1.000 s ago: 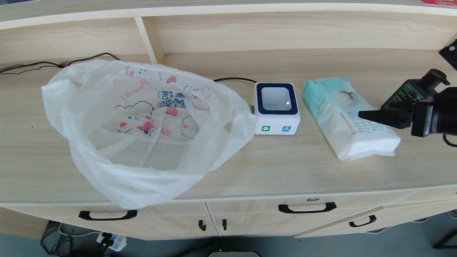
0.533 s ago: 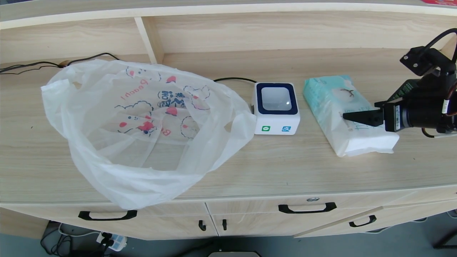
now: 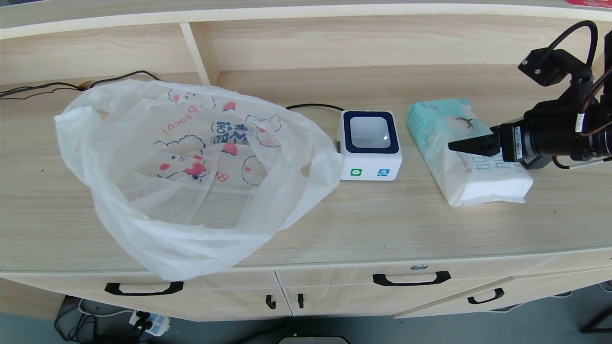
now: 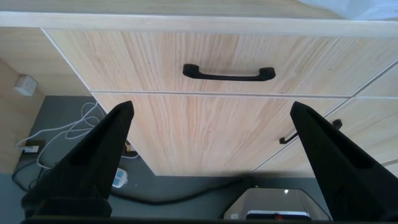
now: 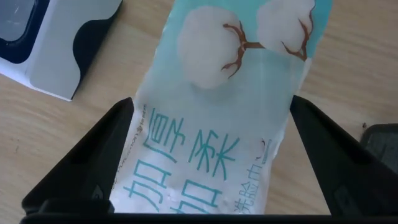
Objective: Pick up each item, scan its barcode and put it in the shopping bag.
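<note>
L gripper [image 4: 211, 106]: fingers [image 4: 93, 168] spread wide w/ nothing btw them, facing a drawer front w/ a black handle [image 4: 229, 73]. On the tabletop [image 3: 382, 224], far left, lies the white shopping bag [image 3: 191, 177], mouth open, w/ red and blue cartoon print. Its edge reaches the left side of the white barcode scanner [image 3: 369, 145], window facing up, black cable [image 3: 313, 106] behind. Near it but apart, to the right, the teal-and-white tissue pack [image 3: 466, 153] lies flat. R gripper [image 3: 454, 146] is over the pack's middle, fingers [image 5: 81, 180] open, one each side; contact can't be told.
</note>
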{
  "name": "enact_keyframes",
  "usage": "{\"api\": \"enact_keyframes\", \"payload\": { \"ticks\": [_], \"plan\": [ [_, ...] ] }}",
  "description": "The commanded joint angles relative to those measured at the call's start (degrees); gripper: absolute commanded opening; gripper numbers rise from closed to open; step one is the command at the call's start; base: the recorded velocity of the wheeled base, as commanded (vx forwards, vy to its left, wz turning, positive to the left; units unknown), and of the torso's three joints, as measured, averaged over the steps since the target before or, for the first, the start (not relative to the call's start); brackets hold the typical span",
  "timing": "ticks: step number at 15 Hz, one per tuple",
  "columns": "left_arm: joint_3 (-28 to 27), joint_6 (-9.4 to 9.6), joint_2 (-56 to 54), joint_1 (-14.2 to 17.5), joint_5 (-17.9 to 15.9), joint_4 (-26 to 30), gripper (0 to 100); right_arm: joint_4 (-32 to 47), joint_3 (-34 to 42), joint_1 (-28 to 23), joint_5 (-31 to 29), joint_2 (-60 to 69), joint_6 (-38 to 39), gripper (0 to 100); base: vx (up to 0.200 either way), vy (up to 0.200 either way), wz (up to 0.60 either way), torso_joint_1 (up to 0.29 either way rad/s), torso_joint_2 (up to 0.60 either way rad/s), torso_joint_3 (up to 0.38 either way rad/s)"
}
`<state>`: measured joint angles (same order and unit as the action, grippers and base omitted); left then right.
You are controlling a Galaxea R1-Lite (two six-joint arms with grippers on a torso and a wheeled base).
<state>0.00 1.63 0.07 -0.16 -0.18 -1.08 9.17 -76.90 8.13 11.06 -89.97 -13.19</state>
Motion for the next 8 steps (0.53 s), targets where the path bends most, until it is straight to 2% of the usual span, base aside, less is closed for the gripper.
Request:
{"api": "enact_keyframes", "payload": {
  "ticks": [1, 8],
  "plan": [
    [0.00, 0.04, 0.01, 0.07, 0.01, -0.06, 100, 0.50, 0.17, 0.31, -0.25, 0.05, 0.09, 100, 0.000, 0.000, 0.00, 0.000, 0.00, 0.000],
    [0.00, 0.04, 0.01, 0.07, 0.01, -0.06, 100, 0.32, -0.09, 0.04, -0.25, -4.43, 0.09, 100, 0.000, 0.000, 0.00, 0.000, 0.00, 0.000]
  ]
}}
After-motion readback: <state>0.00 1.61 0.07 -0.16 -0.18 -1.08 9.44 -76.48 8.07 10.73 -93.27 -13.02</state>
